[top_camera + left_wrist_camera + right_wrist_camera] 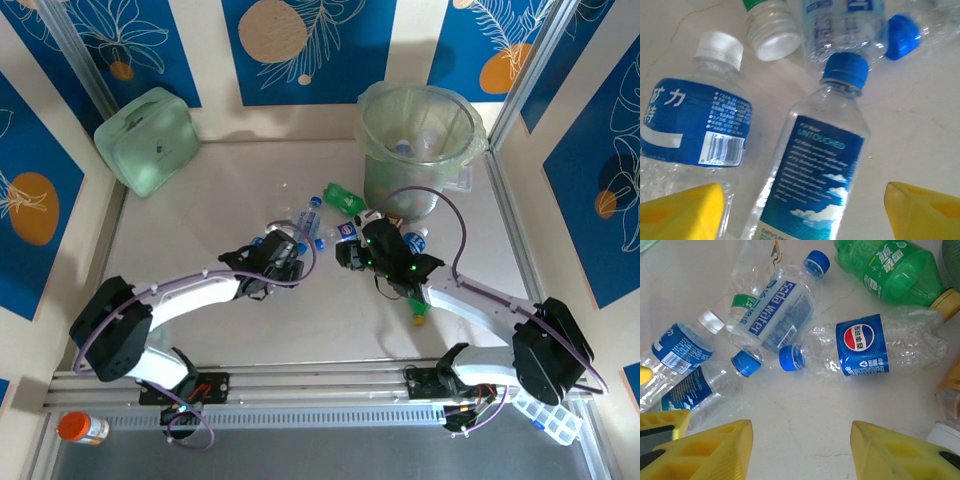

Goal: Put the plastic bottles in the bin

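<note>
Left fingers [682, 210] stand wide open astride a blue-capped bottle [815, 165], my right fingers [710, 450] open, empty, over worktop [805, 410].

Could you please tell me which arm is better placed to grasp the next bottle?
Probably left. The yellow left fingers stand open astride the clear blue-capped plastic bottle with the dark blue label. The yellow right fingers stand open over bare pale table, short of the clear Pepsi-labelled bottle.

I get the whole counter [220, 180] from the overhead camera, looking down from above its near edge. Both wrist cameras point down at a slant, very close. They overlap on the white-capped bottle [690, 125] and its blue-capped neighbour [810, 165].
</note>
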Tool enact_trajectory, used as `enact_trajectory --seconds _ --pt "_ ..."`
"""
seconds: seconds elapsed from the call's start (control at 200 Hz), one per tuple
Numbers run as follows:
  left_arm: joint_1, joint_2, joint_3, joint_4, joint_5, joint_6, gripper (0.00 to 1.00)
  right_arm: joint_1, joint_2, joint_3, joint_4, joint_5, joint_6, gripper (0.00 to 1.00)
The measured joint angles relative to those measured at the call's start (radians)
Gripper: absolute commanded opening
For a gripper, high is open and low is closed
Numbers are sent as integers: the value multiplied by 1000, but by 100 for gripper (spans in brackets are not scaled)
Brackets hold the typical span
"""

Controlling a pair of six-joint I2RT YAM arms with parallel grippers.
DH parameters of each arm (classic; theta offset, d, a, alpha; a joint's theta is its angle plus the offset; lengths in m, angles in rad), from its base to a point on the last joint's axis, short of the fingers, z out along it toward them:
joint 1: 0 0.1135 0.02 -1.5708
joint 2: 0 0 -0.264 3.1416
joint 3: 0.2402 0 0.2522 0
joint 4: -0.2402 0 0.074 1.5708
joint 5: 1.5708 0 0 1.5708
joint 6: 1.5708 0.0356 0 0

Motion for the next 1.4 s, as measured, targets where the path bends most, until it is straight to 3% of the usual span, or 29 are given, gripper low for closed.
enact_trajectory --seconds 0.385,0.84,1.175,1.401 --pt "11 35 -1 7 69 37 73 -84 -64 -19 34 -60 47 55" --pt "11 100 -3 23 146 39 79 -109 -45 -20 45 -125 64 55" --pt "11 110 -6 21 161 38 55 -112 -45 -20 49 -133 71 55" --pt "11 84 -32 43 170 39 48 -112 -45 -21 54 -133 74 55"
